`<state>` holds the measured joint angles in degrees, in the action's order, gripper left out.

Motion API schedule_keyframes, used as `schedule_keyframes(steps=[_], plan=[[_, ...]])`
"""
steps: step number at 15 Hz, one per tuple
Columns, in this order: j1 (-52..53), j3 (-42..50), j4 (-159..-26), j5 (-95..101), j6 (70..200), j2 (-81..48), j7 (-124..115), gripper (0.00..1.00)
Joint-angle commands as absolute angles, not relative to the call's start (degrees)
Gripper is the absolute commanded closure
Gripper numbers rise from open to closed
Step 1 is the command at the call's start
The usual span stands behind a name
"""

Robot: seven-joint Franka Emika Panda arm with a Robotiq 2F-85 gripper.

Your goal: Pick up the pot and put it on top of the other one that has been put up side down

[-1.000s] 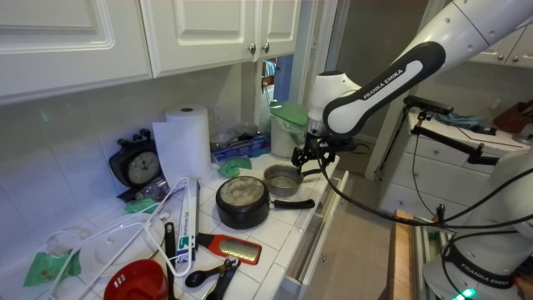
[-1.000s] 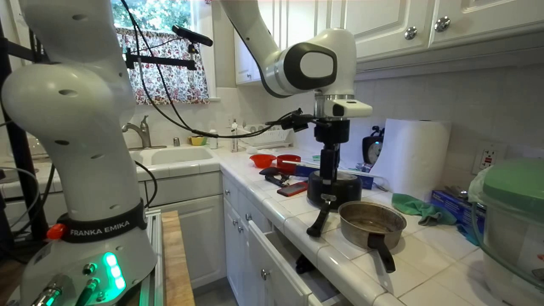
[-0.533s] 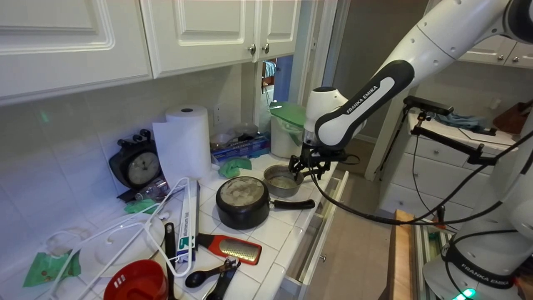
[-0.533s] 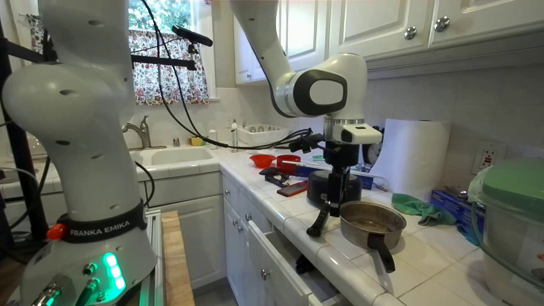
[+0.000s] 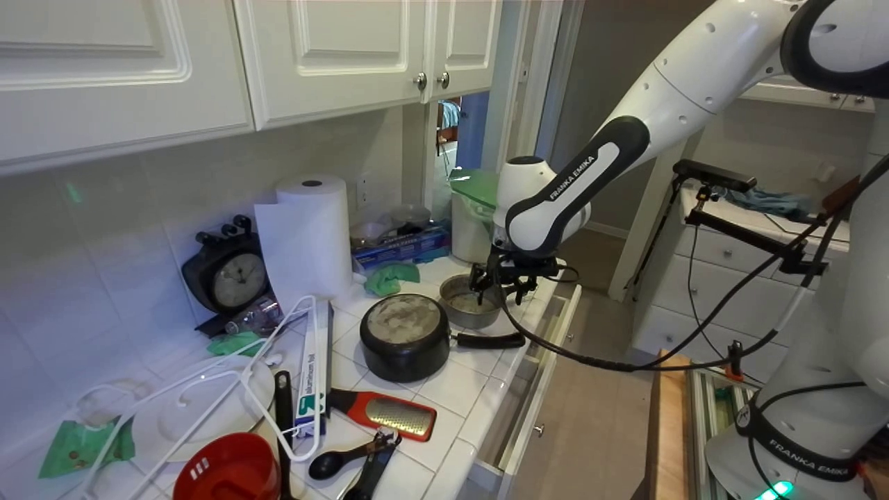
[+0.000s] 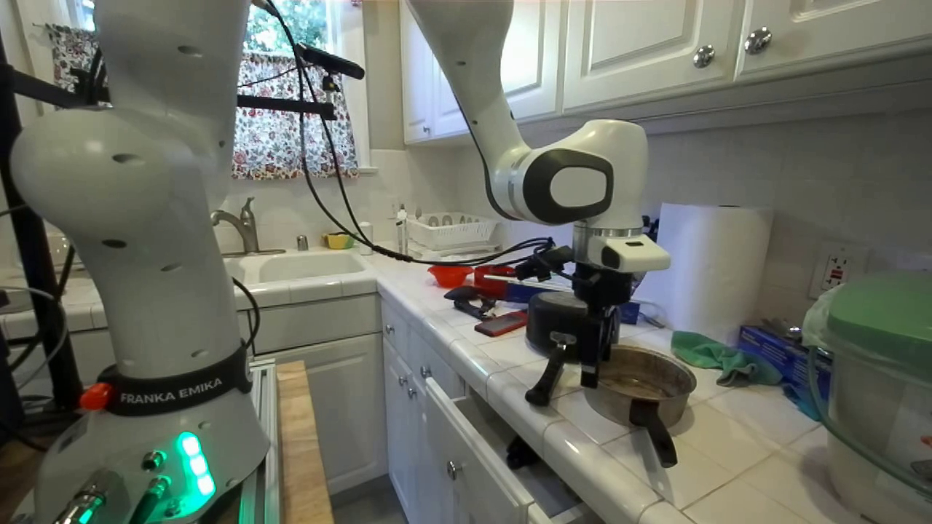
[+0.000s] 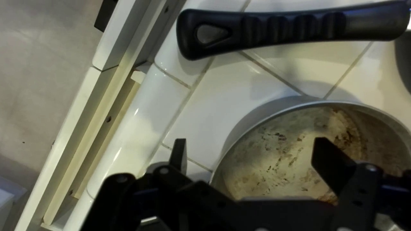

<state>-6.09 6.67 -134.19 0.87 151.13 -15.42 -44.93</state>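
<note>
Below the end effector (image 7: pixel 251 152) sits the small saucepan (image 7: pixel 279 157); in the wrist view one fingertip (image 7: pixel 327 162) shows over its open bowl, the other outside its rim, so the metal wall lies between the spread fingers. Near the end effector, the upturned dark pot (image 5: pixel 405 340) and its black handle (image 7: pixel 289 29) block low sideways passage; a strip of bare tabletop (image 7: pixel 218 99) separates handle from saucepan. On the end effector's side away from the saucepan, an open drawer (image 6: pixel 477 466) juts out lower down.

Bright window (image 6: pixel 313 22), glints on white tiles (image 7: pixel 205 106), soft shadows, dim doorway (image 5: pixel 611 69), pincer (image 7: pixel 252 149) blurred in wrist view
</note>
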Motion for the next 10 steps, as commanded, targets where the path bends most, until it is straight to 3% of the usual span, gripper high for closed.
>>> schedule_keyframes(steps=[1, 3, 4, 6, 10], plan=[[-4.1, 8.4, -131.3, -1.2, 152.4, -19.5, -45.4, 0.00], [-3.8, 9.0, -130.7, -1.6, 152.4, -20.8, -45.4, 0.01], [-3.6, 9.3, -130.4, -1.7, 152.5, -21.3, -45.4, 0.23], [-3.3, 9.9, -129.7, -1.8, 152.6, -22.4, -45.5, 0.30], [-3.0, 10.7, -128.7, -2.2, 152.6, -23.7, -45.5, 0.59]])
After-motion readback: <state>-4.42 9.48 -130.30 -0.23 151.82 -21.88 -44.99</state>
